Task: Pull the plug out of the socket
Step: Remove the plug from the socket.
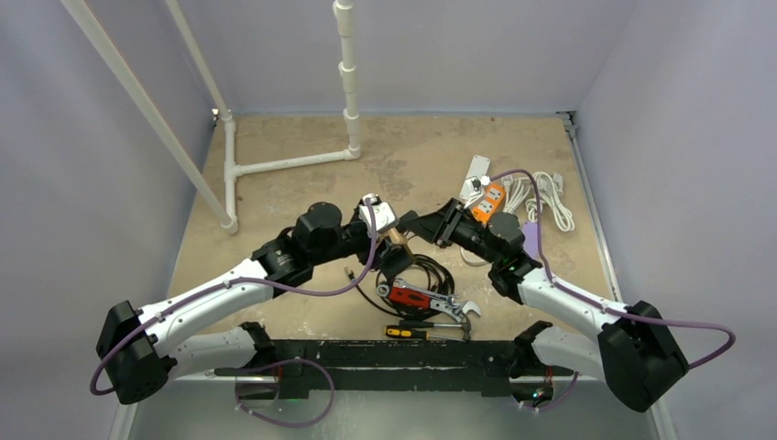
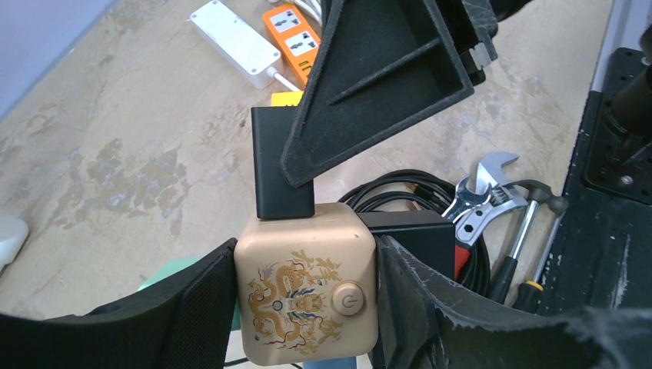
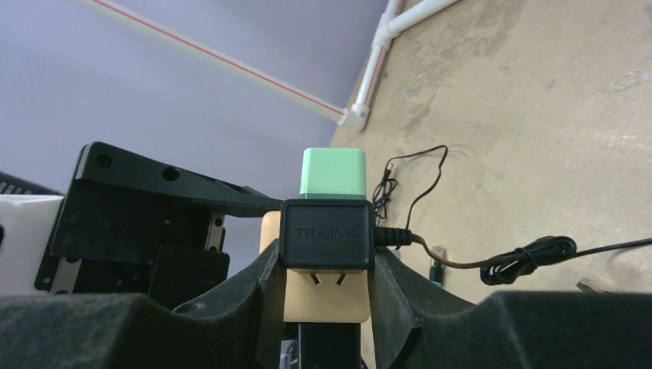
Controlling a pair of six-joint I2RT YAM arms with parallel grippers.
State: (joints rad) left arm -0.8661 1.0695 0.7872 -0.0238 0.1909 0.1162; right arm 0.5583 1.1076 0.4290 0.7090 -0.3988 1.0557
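left gripper point(image 2: 304, 315) clamped on gold socket cube point(image 2: 306, 269), lower centre of frame. right gripper point(image 3: 327, 269) clamped on black plug point(image 3: 327, 233), prongs point(image 3: 327, 278) partly bared. risks: a skewed pull binds the prongs; cube slips from left hold; cord point(image 3: 530, 254) snags. green adapter point(image 3: 332, 173) just behind plug. bare table point(image 1: 302, 137) upper left gives room; tools point(image 1: 426, 301) crowd lower centre

Lab test cell, plain walls point(image 1: 92, 137), PVC pipes point(image 1: 279, 165), loose tools point(image 1: 429, 300)
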